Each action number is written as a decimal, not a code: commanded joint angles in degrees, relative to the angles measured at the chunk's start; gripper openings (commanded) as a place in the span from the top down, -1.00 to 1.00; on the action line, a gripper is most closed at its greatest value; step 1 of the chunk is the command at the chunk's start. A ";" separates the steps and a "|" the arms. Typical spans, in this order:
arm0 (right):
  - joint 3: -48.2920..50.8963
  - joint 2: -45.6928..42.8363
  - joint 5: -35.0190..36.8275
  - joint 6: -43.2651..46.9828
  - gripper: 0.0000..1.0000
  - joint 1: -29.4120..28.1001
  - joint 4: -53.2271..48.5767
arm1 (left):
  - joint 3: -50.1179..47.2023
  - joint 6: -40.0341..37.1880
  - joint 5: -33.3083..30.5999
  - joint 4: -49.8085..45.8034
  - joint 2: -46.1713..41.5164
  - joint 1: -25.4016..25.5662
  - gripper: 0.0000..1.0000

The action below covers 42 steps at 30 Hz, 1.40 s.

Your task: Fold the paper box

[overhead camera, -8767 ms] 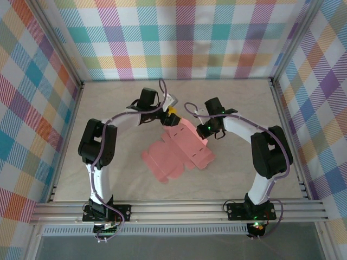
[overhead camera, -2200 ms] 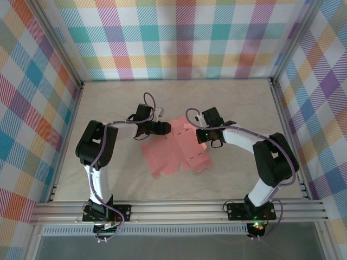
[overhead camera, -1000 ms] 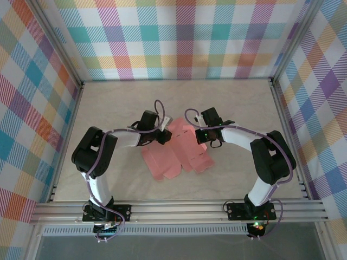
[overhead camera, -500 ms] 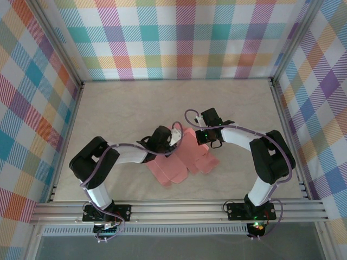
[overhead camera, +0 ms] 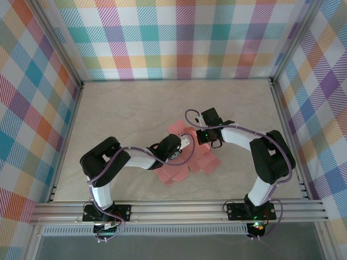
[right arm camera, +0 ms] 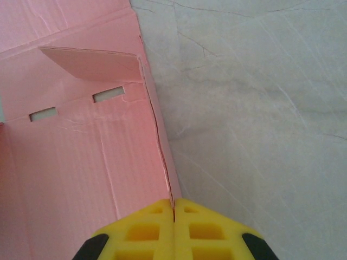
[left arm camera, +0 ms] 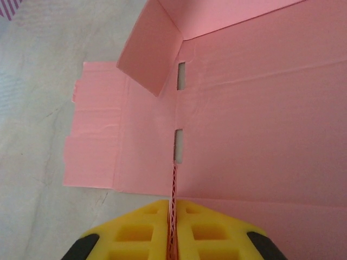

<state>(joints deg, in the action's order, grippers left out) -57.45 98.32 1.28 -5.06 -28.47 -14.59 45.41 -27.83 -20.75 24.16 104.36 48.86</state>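
**Top external view: pink box is only partly folded**

Both arms reach in to the paper box [overhead camera: 176, 172], which lies in the middle of the desk [overhead camera: 119, 108]. Most of the card is spread out flat under and between the two arms.

The left end effector [left arm camera: 172, 230] is clenched on a thin edge of the pink card. The edge stands up straight between its yellow fingers [left arm camera: 135, 235]. Just ahead of it are two small slots [left arm camera: 181, 76], one behind the other, and both are empty. Farther ahead and a bit to its left, a small flap [left arm camera: 149, 51] stands up from the sheet. To its left, a flat panel with tabs lies on the desk.

The right end effector [right arm camera: 173, 216] is also squeezed shut on a thin card edge, at the side of the sheet. Bare desk is on its right and the pink card is on its left. From here too, a small flap stands up ahead and to the left, with two empty slots near it.

I think the job is about at its start or a little past it. One or two sides are lifted up. No tab is tucked into a slot yet, and the card has no box shape yet. The sides need to be stood up, the tabs pushed in, and the lid closed.
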 commanded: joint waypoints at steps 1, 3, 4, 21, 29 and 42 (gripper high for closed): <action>-0.82 0.07 -1.12 0.60 0.91 -0.62 0.67 | 0.36 5.21 8.27 0.23 -1.52 -1.38 0.80; -0.69 0.04 -0.35 1.25 0.89 -0.65 0.34 | 0.30 5.75 8.93 -0.01 -1.51 -1.99 0.80; -0.66 0.03 -0.19 1.49 0.89 -0.68 0.15 | 0.28 5.88 9.19 -0.17 -1.52 -2.21 0.80; -1.23 -0.69 1.91 2.14 1.00 -0.62 -0.07 | -2.38 12.79 13.23 1.93 -6.28 -5.65 0.05; -4.66 0.03 6.17 7.63 1.00 -0.97 -1.14 | -5.82 24.68 22.38 4.85 -15.79 -14.18 -0.57; -2.42 0.95 19.06 25.01 1.00 -7.57 6.14 | 1.02 37.96 32.14 -2.56 -15.06 -30.40 -0.95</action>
<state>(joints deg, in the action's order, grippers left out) -60.69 98.35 16.01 13.65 -34.52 -11.51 43.40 7.42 8.19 23.83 87.94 19.94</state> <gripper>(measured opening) 0.048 0.968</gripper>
